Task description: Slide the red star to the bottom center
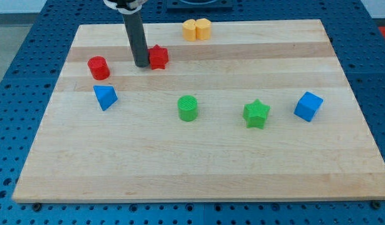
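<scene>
Hand: none fitted, no jaws to judge; my tip [141, 64] sits touching the red star's [158, 57] left side, near the worktop's [192, 169] top. You've probably got a light, rigid, slippery block; push its top face, centred.

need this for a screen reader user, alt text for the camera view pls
My tip rests against the red star from the view's left, near the top of a wooden board. Other red, blue, green and yellow blocks lie scattered around.
</scene>
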Available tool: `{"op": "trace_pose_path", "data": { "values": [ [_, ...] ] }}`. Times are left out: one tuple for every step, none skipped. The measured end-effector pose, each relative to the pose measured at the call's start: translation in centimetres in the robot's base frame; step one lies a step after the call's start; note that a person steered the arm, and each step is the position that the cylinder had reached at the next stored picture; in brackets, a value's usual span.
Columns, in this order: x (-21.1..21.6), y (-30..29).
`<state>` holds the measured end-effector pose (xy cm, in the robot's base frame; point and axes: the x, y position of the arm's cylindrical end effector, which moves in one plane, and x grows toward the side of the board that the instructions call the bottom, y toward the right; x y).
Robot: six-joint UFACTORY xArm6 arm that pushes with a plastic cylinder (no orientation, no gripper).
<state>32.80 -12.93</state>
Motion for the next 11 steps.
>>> {"op": "trace_pose_path", "data": {
  "values": [
    [-0.7,-3.3],
    [-3.3,-6.5],
    [-5.1,-6.4],
    [-2.6,-1.7],
    [1.9,1.5],
    [2.2,1.7],
    [-1.7,-0.4],
    [-4.8,-1.4],
    [-4.8,1.8],
    [-1.3,4.5],
    [4.4,4.5]
  ]
}}
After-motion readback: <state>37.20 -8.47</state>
